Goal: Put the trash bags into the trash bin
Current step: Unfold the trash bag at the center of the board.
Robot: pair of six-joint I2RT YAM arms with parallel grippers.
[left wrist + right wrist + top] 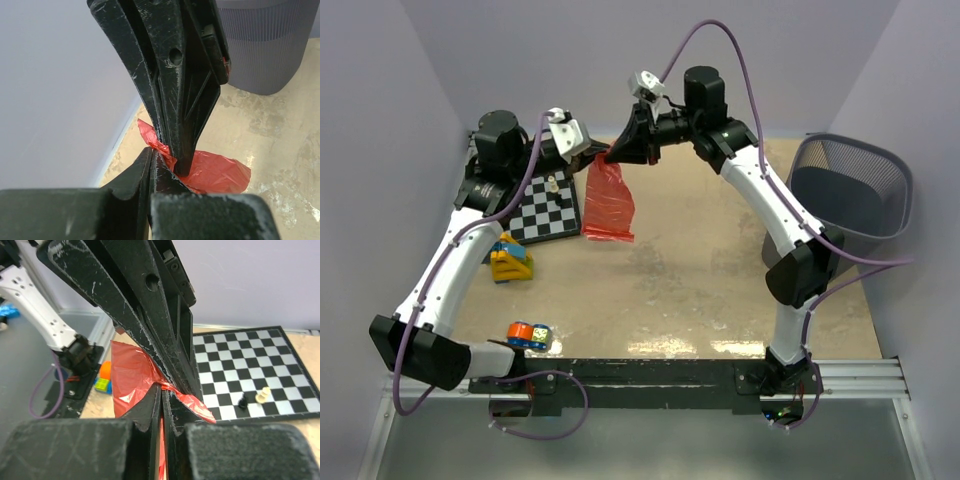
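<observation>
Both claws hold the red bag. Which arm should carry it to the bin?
Probably the right. The left gripper and right gripper both pinch the bag, but the bin stands on the robot's right.

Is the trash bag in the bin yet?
No; the trash bag hangs beside the chessboard, well apart from the trash bin.

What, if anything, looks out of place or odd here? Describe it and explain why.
The red bag hangs limp near the far edge of the table, pinched at its top by both the left gripper and the right gripper at one spot, well away from the bin on the right. Nothing looks spilled or broken.
</observation>
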